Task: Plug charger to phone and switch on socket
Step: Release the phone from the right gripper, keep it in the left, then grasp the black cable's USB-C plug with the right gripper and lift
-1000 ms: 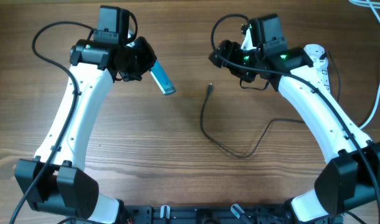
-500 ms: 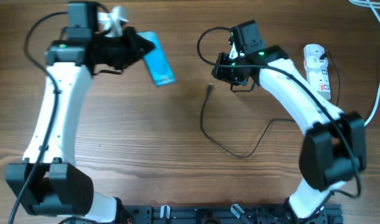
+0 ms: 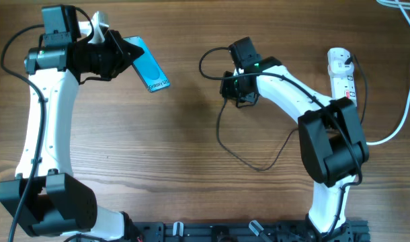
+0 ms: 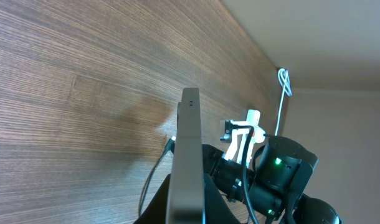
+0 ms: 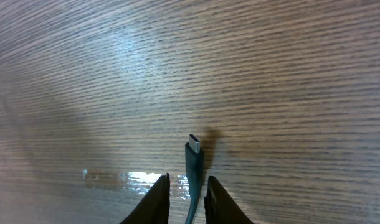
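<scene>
My left gripper (image 3: 128, 55) is shut on the phone (image 3: 150, 67) and holds it above the table at the far left, its teal screen facing up. In the left wrist view the phone (image 4: 189, 155) stands edge-on between the fingers of my left gripper (image 4: 189, 193). The charger (image 3: 222, 138) curves across the middle of the table. Its plug tip (image 5: 194, 155) lies on the wood between the fingers of my right gripper (image 5: 188, 183); the jaws are narrow around it, with a small gap on the left side. The socket (image 3: 342, 74) lies at the far right.
A white lead (image 3: 406, 101) runs from the socket along the table's right edge. My right arm (image 3: 285, 84) stretches over the table from the right. Bare wood lies between the phone and the plug tip.
My left gripper carried the phone left and toward the far edge, turning its screen up. My right gripper moved left over the charger's plug tip and its jaws narrowed around it.
</scene>
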{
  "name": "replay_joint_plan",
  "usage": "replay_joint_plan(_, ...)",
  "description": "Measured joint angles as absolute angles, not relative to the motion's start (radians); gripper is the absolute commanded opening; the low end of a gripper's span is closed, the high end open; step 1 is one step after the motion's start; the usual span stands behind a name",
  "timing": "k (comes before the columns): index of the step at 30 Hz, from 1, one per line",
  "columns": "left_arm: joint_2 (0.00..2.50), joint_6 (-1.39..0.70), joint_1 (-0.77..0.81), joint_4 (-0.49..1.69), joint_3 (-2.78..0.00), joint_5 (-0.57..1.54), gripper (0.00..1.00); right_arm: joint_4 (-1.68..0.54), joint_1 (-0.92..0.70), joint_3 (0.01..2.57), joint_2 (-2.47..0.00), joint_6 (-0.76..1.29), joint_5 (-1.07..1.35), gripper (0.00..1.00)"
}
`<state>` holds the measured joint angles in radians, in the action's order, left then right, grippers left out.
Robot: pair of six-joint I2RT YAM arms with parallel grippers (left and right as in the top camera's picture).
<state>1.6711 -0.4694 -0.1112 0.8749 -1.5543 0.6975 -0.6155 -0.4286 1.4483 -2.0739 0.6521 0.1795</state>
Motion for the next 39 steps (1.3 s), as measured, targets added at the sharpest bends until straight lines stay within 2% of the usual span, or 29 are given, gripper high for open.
replay_joint_plan(22, 1.671, -0.47, -0.111, 0.887, -1.554, 0.693, 0.04, -0.543, -0.477, 1.415, -2.108, 0.704, 0.13, 0.18)
replay_joint_plan(24, 1.671, -0.47, -0.111, 0.887, -1.554, 0.693, 0.04, -0.544, -0.477, 1.416, -2.109, 0.712, 0.13, 0.05)
replay_joint_plan(29, 1.671, -0.47, -0.111, 0.887, -1.554, 0.693, 0.04, -0.532, -0.477, 1.416, -2.111, 0.721, 0.127, 0.04)
replay_joint_plan(35, 1.671, -0.47, -0.111, 0.887, -1.554, 0.693, 0.04, -0.48, -0.455, 1.416, -2.117, 0.541, 0.31, 0.04)
replay_joint_plan(39, 1.671, -0.47, -0.111, 0.887, -1.554, 0.693, 0.04, -0.48, -0.409, 1.416, -2.023, 0.408, 0.509, 0.04)
